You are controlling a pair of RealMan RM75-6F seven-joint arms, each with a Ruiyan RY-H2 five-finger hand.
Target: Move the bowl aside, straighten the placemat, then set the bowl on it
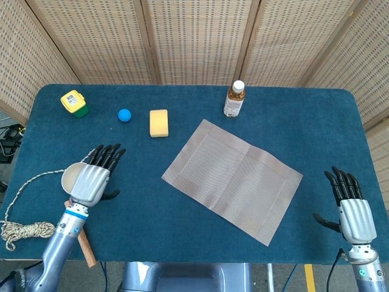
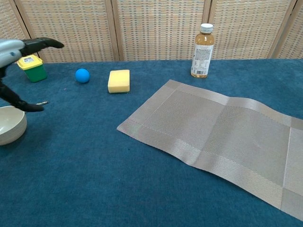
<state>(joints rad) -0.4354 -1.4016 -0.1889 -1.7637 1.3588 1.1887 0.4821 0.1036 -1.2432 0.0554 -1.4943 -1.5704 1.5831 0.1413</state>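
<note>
Woven grey placemat [image 1: 232, 180] is the biggest thing I have to deal with. It lies skewed on the blue table [image 1: 304, 115], one corner pointing toward the bottle [image 1: 234, 100], and it looks thin, light and floppy, with a crease across the middle. I judge it will slide easily on the cloth, so I would press flat on a border or pinch a corner and turn it, not lift it.

Next down is the bowl [image 1: 71, 175], cream-coloured, sitting well to the left of the mat near the table's front-left edge, already clear of the placemat. It looks rigid and smooth, probably ceramic or hard plastic, so I treat it as slippery and chippable. The rim is where I would take it, thumb inside and fingers outside, or cupped from the side.

My left hand [image 1: 92, 178] hovers over the bowl's right side and hides part of it in the head view. Its fingers [image 1: 108, 156] are stretched out and spread, the thumb stands apart, and it grips nothing; the chest view shows the thumb low beside the rim, but I cannot tell whether it touches.

My right hand [image 1: 353, 214] sits at the front-right edge, well apart from the mat, fingers extended and spread, holding nothing.
</note>
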